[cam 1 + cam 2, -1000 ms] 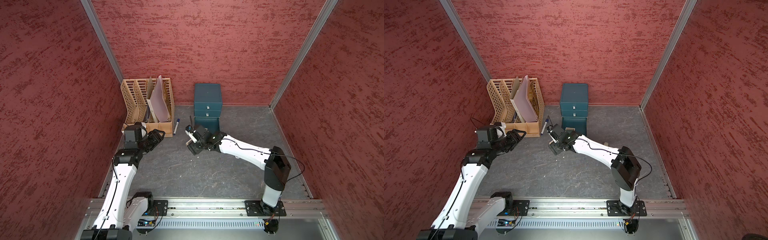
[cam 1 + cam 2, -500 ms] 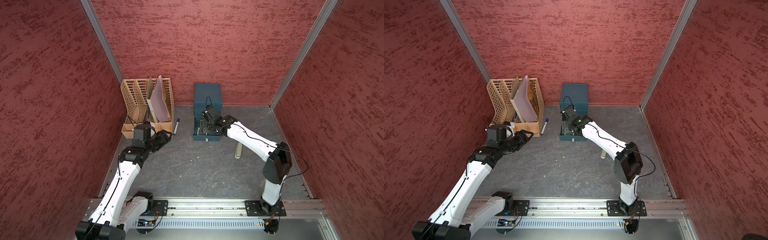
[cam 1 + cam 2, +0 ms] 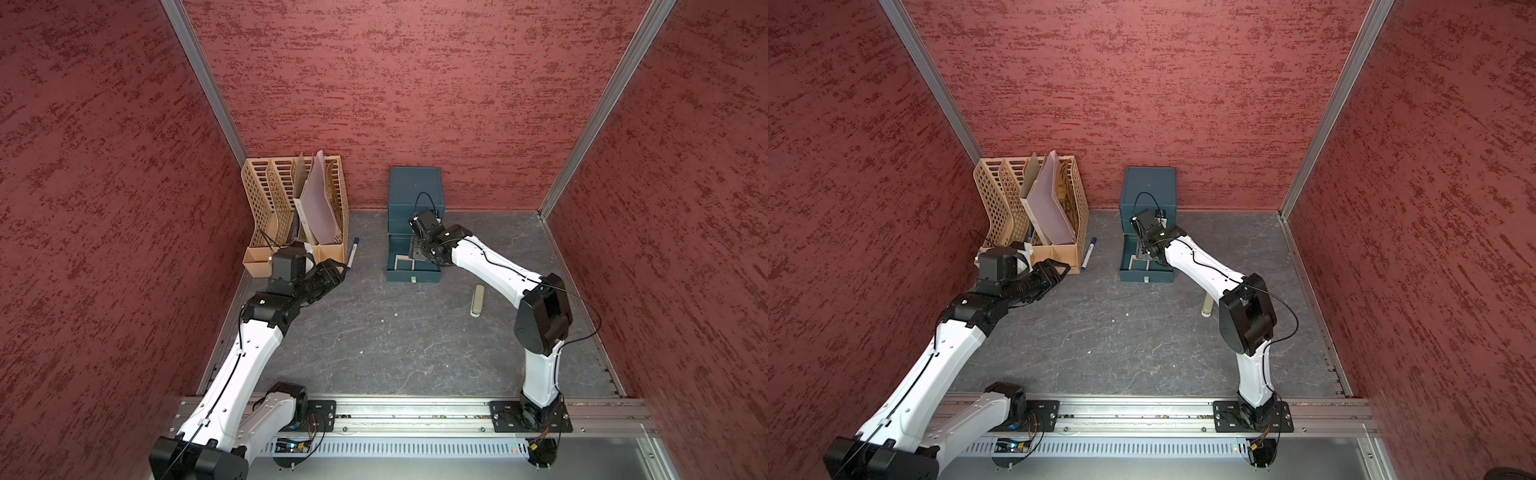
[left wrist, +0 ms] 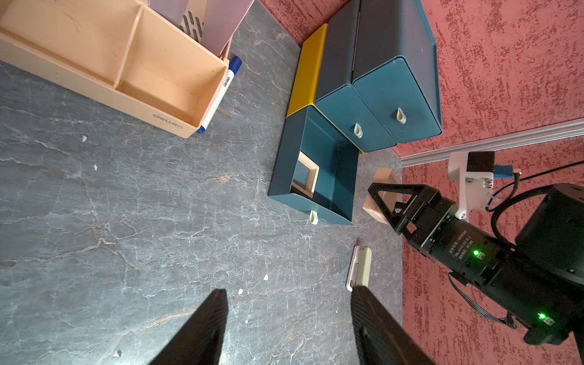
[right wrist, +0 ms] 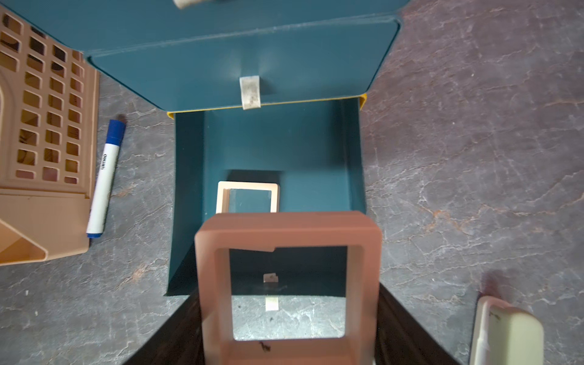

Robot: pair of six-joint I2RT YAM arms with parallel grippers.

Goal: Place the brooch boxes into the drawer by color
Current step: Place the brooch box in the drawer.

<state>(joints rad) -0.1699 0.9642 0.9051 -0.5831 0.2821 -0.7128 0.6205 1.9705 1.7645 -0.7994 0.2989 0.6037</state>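
In both top views the teal drawer chest (image 3: pixel 414 187) stands against the back wall with its bottom drawer (image 3: pixel 411 275) pulled out. The right gripper (image 3: pixel 419 250) hangs over that drawer; from up here what it carries is hard to make out. The left gripper (image 3: pixel 338 270) hovers by the tan file rack (image 3: pixel 266 195), near the marker pen (image 3: pixel 353 251).

In the left wrist view the left gripper (image 4: pixel 287 300) has its jaws spread with nothing between them. A beige bar (image 4: pixel 360 268) lies on the floor just beyond one finger. Past the drawer (image 4: pixel 335 177), the right gripper's dark fingers (image 4: pixel 384 202) pinch a pale frame.

The right wrist view shows it best. The pinkish-beige brooch box (image 5: pixel 287 230) is a thick square frame with rounded corners and a clear window. It is clamped by both sides, above the drawer's near end. Through the window the drawer's pull shows. A second brooch box (image 5: pixel 248 186) with a paler, thinner rim lies flat on the drawer floor.
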